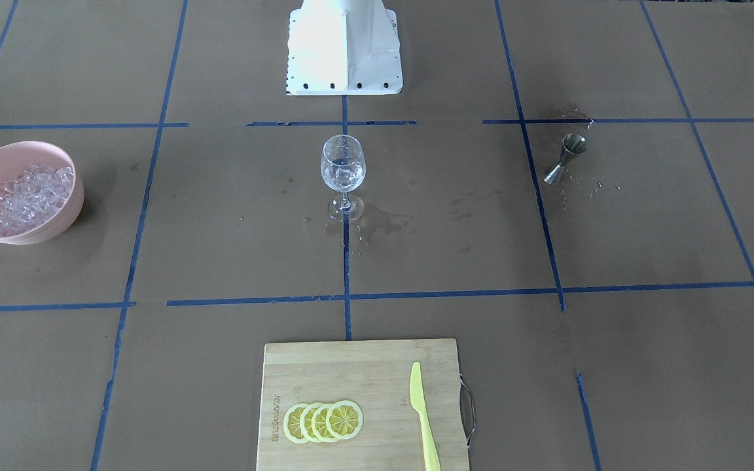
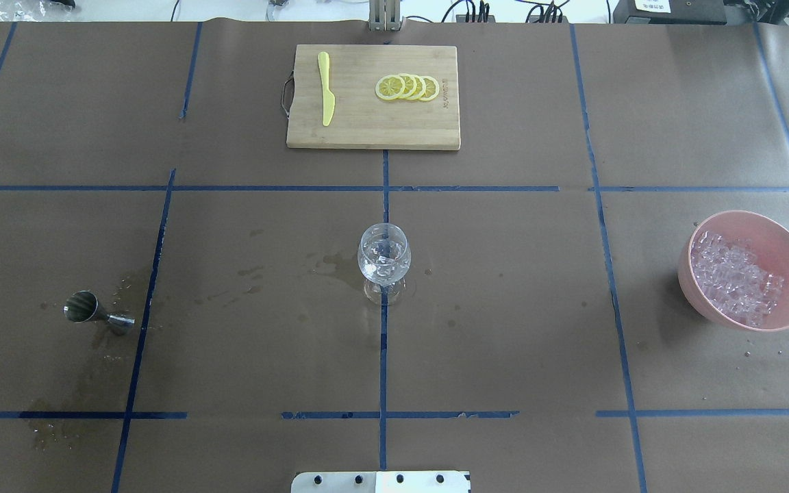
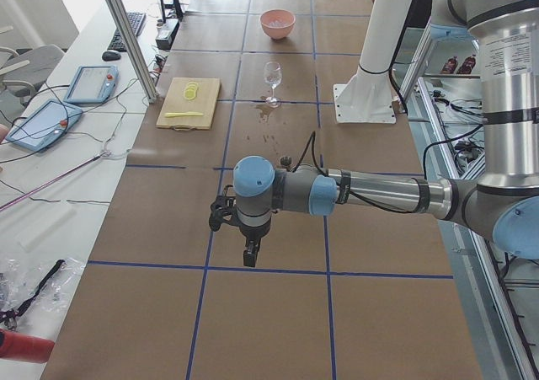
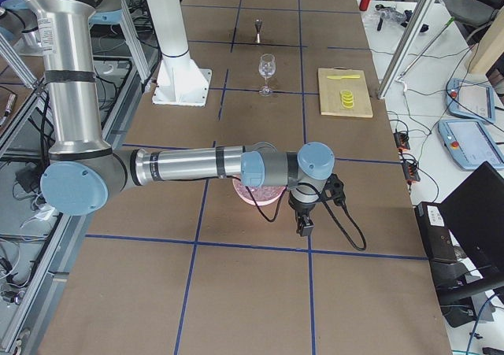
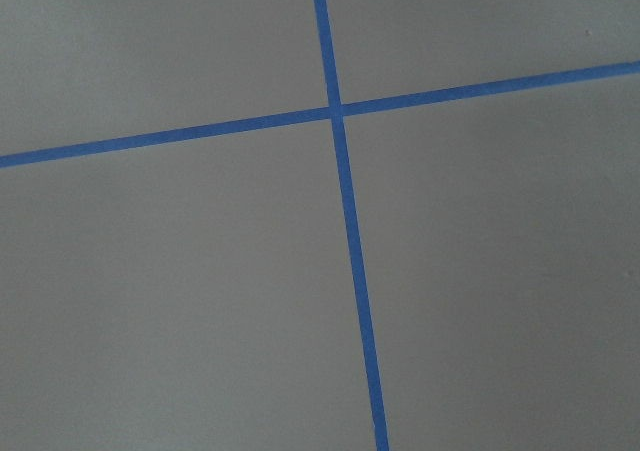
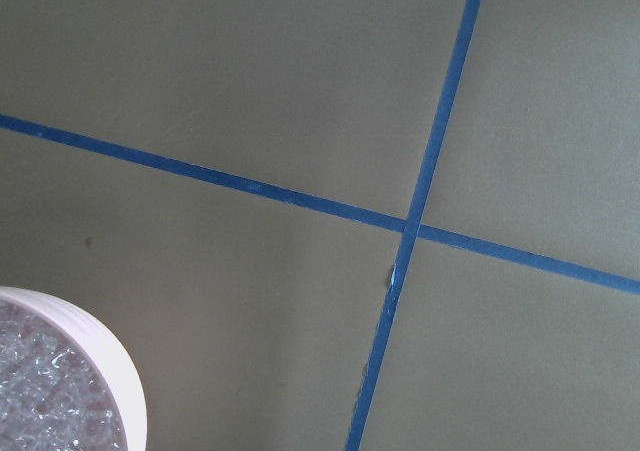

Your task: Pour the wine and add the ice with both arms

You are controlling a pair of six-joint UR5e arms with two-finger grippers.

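A stemmed wine glass (image 1: 342, 171) stands at the table's middle, also in the overhead view (image 2: 383, 260), with clear ice cubes in it; I cannot tell wine from ice there. A steel jigger (image 2: 96, 311) stands on the robot's left side. A pink bowl (image 2: 788, 257) of ice (image 2: 733, 277) stands on the right side. My left gripper (image 3: 250, 258) points down over bare paper beyond the jigger. My right gripper (image 4: 303, 227) hangs just beyond the bowl. Both show only in the side views, so I cannot tell whether they are open or shut.
A wooden cutting board (image 2: 367, 123) at the operators' edge holds lemon slices (image 2: 408, 87) and a yellow knife (image 2: 326, 96). Wet stains (image 1: 377, 226) lie around the glass and jigger. The white base block (image 1: 344, 46) stands at the robot's edge.
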